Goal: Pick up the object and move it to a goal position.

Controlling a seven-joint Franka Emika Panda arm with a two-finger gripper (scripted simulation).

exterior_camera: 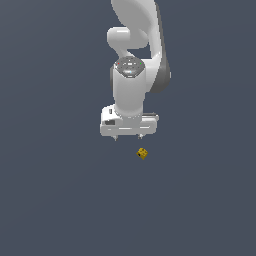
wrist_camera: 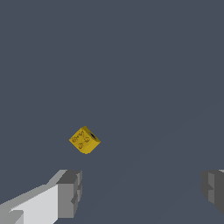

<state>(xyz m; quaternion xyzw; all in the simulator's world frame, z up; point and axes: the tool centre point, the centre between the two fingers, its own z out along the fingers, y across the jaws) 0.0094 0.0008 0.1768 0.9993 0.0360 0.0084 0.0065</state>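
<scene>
One yellow cube (exterior_camera: 142,153) (wrist_camera: 85,140) on bare grey floor (exterior_camera: 60,200), beneath the spread-apart hand (exterior_camera: 128,136).

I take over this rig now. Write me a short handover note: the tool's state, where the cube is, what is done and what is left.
Tool: open, holding nothing, fingers spread wide.
Yellow-gold cube: lies apart from the tool, not between the fingers; in the exterior view it sits just below the tool and toward that view's right. The wrist view also shows it clear of both fingers.
Done: no grasp yet.
Left: line up over the cube, grasp it, carry it to the goal. No goal marker is visible.
</scene>
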